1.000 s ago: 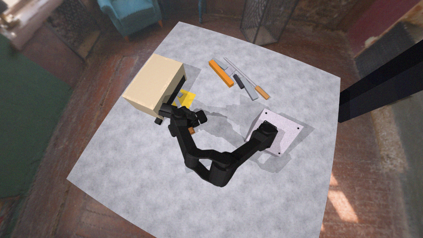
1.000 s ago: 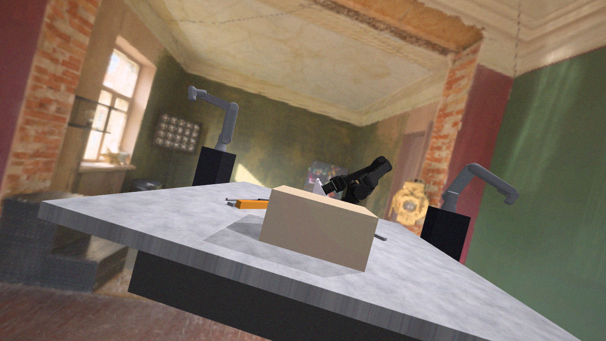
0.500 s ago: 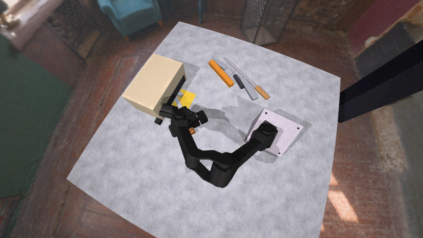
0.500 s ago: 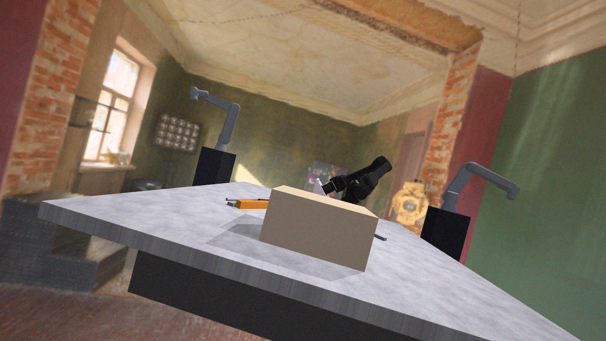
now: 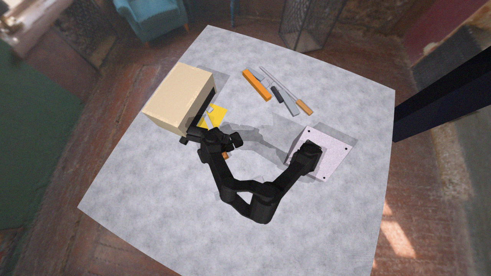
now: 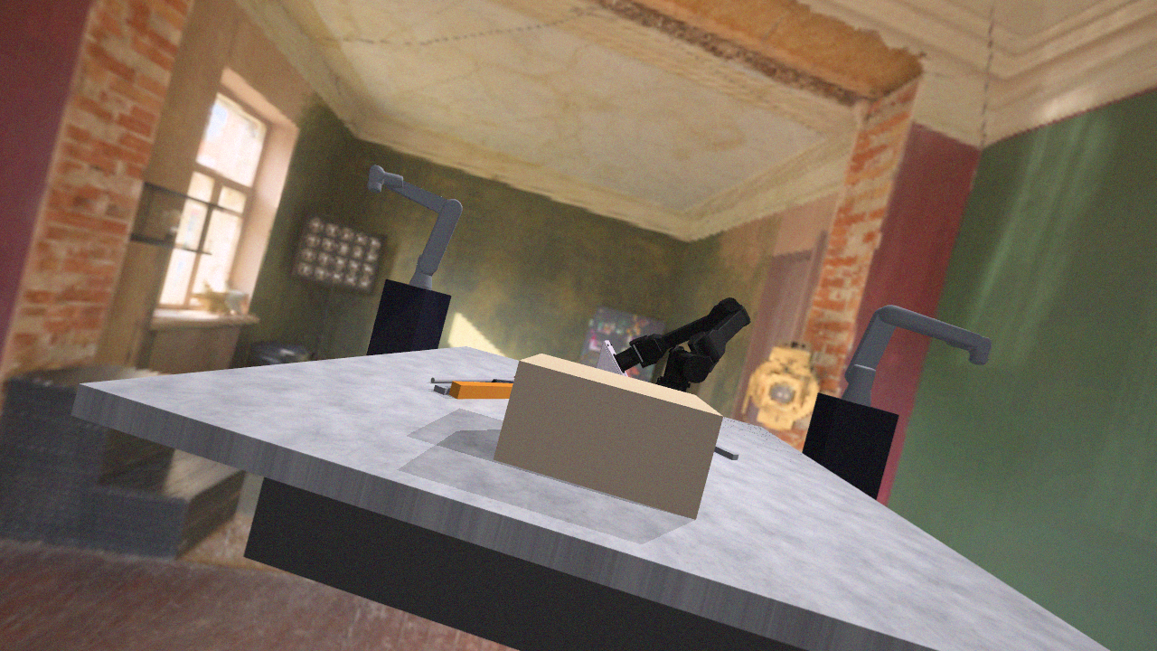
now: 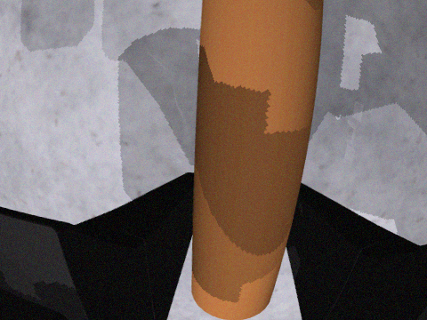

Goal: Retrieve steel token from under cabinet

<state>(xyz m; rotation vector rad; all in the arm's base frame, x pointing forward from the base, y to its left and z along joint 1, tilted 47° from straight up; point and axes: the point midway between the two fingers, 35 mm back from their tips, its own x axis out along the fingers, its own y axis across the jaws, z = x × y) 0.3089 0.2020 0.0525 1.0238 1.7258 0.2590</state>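
The steel token (image 5: 210, 109) is a small pale grey square lying on the yellow marked area (image 5: 219, 115), right at its rim next to the cabinet front (I cannot tell if all of it is inside the yellow). Near the left edge of the table (image 5: 144, 192) stands the tan cabinet (image 5: 178, 97), a plain box. Just in front of it the black gripper (image 5: 193, 133) hangs low by the near corner of the cabinet. Its fingers are closed tight on a round orange handle (image 7: 255, 124). The grey shaft of the held tool reaches over the yellow area close to the token. Toward the far edge lie spare tools in a row: an orange bar (image 5: 256, 85), a short black piece (image 5: 277, 94), a grey bar (image 5: 290, 102) and a thin rod (image 5: 274, 80). By the right edge the arm stands on a pale base plate (image 5: 338, 147).
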